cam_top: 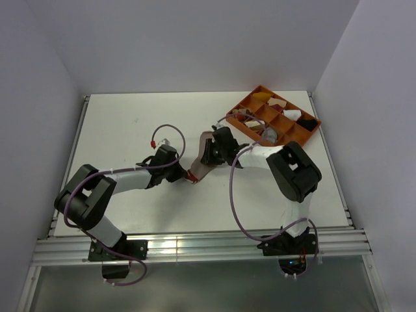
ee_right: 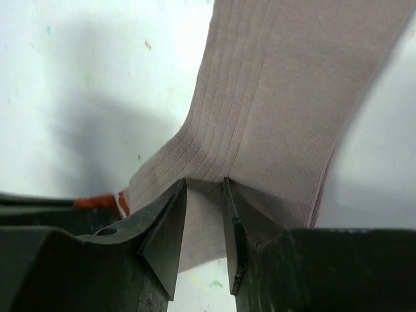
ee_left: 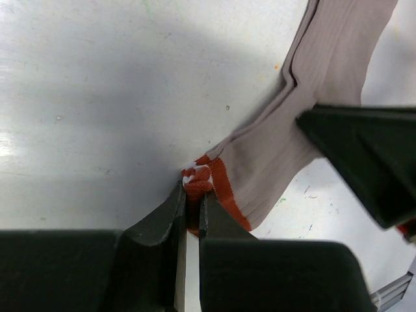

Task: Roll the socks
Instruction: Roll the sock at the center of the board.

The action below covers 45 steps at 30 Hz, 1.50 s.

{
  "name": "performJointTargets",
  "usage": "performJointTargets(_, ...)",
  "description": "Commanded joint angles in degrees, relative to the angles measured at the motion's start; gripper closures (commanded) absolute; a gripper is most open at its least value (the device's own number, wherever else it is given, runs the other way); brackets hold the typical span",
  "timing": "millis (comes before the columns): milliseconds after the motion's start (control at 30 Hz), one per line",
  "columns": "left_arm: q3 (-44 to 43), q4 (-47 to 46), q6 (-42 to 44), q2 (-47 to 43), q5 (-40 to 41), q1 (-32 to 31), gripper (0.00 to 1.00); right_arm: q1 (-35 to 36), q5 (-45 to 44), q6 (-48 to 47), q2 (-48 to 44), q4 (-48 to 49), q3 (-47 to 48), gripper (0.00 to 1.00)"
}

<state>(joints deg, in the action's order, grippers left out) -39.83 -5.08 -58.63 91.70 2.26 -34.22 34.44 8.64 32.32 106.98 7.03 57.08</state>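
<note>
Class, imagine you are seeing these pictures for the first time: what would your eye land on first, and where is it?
Centre stage, a pinkish-tan sock stretches between the two hands. The left hand pinches its red-and-white cuff, while the right hand straddles its middle, fingers a little apart; whether it grips is unclear. At the far right corner sits a bright orange tray of small cloth bundles.

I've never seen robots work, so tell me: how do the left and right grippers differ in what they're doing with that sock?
The left gripper is closed, pinching the sock at its red-striped end. The right gripper has its jaws apart. The left gripper is at the sock's end, while the right gripper is over its plain ribbed middle. Both are black, two-fingered and down at the same pinkish-tan sock.
</note>
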Motion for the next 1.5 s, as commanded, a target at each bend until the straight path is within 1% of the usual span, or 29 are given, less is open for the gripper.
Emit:
performJointTargets(0,-0.3,6.7,3.7,-1.9,2.0,-0.4,0.97,-0.6,-6.0,-3.0,3.6,-6.1,4.5,0.63)
performJointTargets(33,-0.3,6.9,4.5,-2.2,1.9,-0.5,0.97,-0.5,-6.4,-3.1,4.5,-6.6,6.8,0.63)
performJointTargets(67,-0.3,7.2,4.9,-2.9,1.8,-0.5,0.97,-0.5,-6.8,-3.6,5.3,-9.4,7.9,0.62)
performJointTargets(133,0.0,7.5,6.6,-3.8,1.3,-0.6,0.97,-0.7,-7.5,-3.8,7.1,-10.6,10.5,0.62)
performJointTargets(233,0.8,7.2,8.9,-5.8,0.0,-0.7,0.96,-0.7,-7.9,-4.3,8.7,-13.0,13.0,0.62)
performJointTargets(333,0.6,7.2,10.3,-6.6,-0.2,-0.8,0.96,-0.7,-6.8,-4.5,9.0,-13.2,13.3,0.61)
performJointTargets(500,-3.5,10.0,12.0,-0.9,-1.5,-0.9,0.97,-0.7,-5.0,-5.4,8.1,-10.3,11.5,0.61)
performJointTargets(633,-7.4,14.1,12.6,3.9,-1.3,-1.3,1.00,-0.6,-3.9,-6.4,7.4,-9.5,10.5,0.61)
performJointTargets(700,-7.9,15.9,12.6,4.5,-0.4,-1.6,1.00,-0.5,-3.2,-6.7,5.4,-7.5,9.3,0.61)
performJointTargets(767,-8.8,17.1,12.2,5.2,0.5,-1.8,1.00,-0.4,-2.8,-7.4,2.8,-3.2,6.0,0.61)
performJointTargets(833,-10.1,18.9,12.1,6.0,0.9,-1.9,0.99,-0.2,-2.6,-8.5,-2.5,0.9,0.6,0.60)
performJointTargets(867,-10.5,19.5,12.1,6.4,1.0,-1.9,0.99,0.1,-3.0,-9.2,-4.4,5.8,-1.8,0.60)
performJointTargets(900,-11.5,19.8,12.1,6.6,1.1,-2.0,0.99,0.9,-4.2,-10.0,-6.6,8.2,-6.0,0.59)
performJointTargets(933,-11.8,20.8,12.1,7.3,1.2,-2.0,0.99,1.4,-4.9,-11.7,-10.1,12.7,-8.1,0.59)
performJointTargets(1000,-13.0,21.7,12.0,7.8,1.3,-2.3,0.99,3.3,-6.9,-14.1,-13.5,17.2,-13.9,0.55)
performJointTargets(1033,-13.4,22.9,12.1,8.2,1.9,-2.3,0.99,4.2,-7.5,-16.6,-16.2,20.7,-15.5,0.52)
performJointTargets(1067,-13.8,23.4,12.1,8.4,2.0,-2.3,0.99,5.1,-8.2,-17.9,-17.1,22.1,-16.9,0.49)
performJointTargets(1100,-14.3,23.9,12.1,8.6,2.2,-2.4,0.99,6.2,-8.6,-18.9,-17.7,23.1,-18.7,0.47)
performJointTargets(1167,-14.6,24.6,12.3,8.7,2.6,-2.5,0.99,9.4,-11.7,-21.8,-18.2,25.3,-19.8,0.44)
performJointTargets(1233,-14.7,24.7,12.2,8.6,2.5,-2.5,0.99,13.1,-14.3,-24.0,-17.8,26.4,-19.9,0.43)
performJointTargets(1333,-15.1,25.1,12.1,8.6,2.0,-2.6,0.99,17.8,-17.6,-26.5,-15.6,27.4,-18.8,0.42)
performJointTargets(1467,-15.5,25.5,12.0,8.8,1.7,-2.6,0.98,22.5,-23.7,-29.2,-12.2,28.1,-16.7,0.44)
